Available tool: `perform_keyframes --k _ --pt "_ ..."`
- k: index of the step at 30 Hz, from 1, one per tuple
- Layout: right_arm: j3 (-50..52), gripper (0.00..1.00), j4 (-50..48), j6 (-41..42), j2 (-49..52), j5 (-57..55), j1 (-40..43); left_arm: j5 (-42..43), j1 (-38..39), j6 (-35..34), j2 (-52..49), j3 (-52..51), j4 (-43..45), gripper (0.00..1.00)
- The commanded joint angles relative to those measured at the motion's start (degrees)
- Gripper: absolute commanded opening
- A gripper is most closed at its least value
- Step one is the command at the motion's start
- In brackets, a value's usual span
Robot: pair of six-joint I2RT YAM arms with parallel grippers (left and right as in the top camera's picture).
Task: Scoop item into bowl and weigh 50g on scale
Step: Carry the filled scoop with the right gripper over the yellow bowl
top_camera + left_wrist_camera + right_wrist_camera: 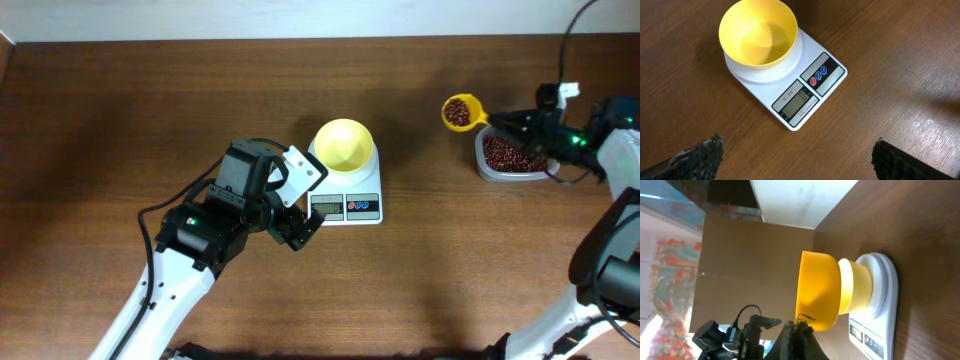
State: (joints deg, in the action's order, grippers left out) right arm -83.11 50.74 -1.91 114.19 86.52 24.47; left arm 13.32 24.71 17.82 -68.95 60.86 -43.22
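Right jaws: pressed together on the handle of the yellow scoop (817,295), which is held roughly level with a full load of beans (457,110) in it. The scoop hangs just beside the near corner of the clear container (482,162), where the main heap lies. Left jaws: spread wide and holding nothing, hovering over the desk (150,100) just off the display end of the scale (827,82). The bowl (782,30) sits centred on the scale's round platform and appears empty. The display reads 0. From the right jaws the bowl lies well apart, across open desk toward the left arm. From the left jaws it is near, just beyond the scale's face. Assessment: the step in hand is carrying the load to the bowl. Recommended practice: keep the scoop level in transit, stop above the bowl's centre, and tip gradually in small pours so the reading can settle. Neither the scoop nor the left jaws should touch the bowl or platform. Risk: beans spilling over the low rim onto the desk.
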Motion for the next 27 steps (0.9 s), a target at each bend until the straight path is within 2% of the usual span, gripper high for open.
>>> perform_keyframes --k 1,21,27 --pt "0.44 0.04 -0.20 -0.59 0.61 2.21 -2.78 0.85 -0.26 -0.17 0.39 -0.02 0.11 0.99" --pt "0.44 0.04 -2.80 -0.52 0.61 1.33 -18.51 0.85 -0.26 -0.17 0.39 -0.02 0.11 0.99" --pt "0.44 0.04 -3.26 -0.52 0.61 1.27 -20.06 0.85 -0.26 -0.17 0.39 -0.02 0.11 0.99"
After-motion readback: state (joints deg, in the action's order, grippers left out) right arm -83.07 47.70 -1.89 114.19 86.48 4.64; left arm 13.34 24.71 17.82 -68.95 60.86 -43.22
